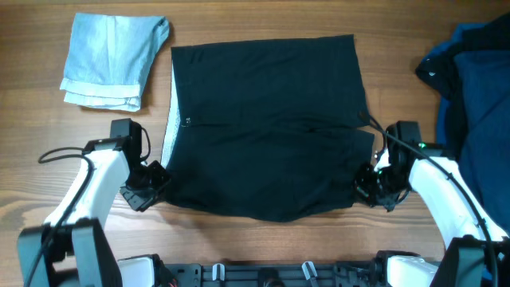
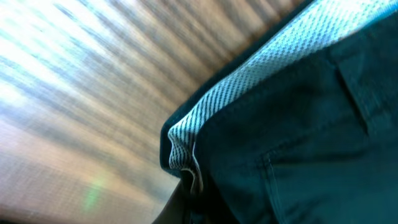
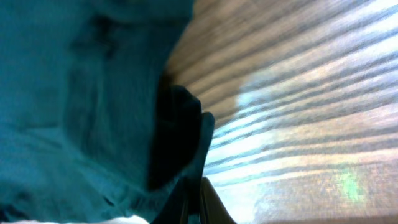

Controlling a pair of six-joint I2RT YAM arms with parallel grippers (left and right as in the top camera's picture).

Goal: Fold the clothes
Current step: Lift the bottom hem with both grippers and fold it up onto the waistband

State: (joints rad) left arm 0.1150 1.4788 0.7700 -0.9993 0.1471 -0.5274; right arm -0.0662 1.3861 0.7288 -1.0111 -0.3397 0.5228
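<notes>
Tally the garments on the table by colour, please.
Pale blue: 1, the folded garment at the far left.
Black: 1, the shorts spread flat in the middle.
Navy: 1, a heap at the right edge; how many pieces it holds cannot be told.
Total: 3

Matt black woven cloth is seen in the black shorts (image 1: 263,119), edged by a white strip (image 2: 249,87) of dotted mesh. The counter (image 1: 255,20) is shown as smooth, grained wood with a soft sheen. The pale blue garment (image 1: 111,60) and navy garment (image 1: 478,104) are rendered in soft, matt fabric.
</notes>
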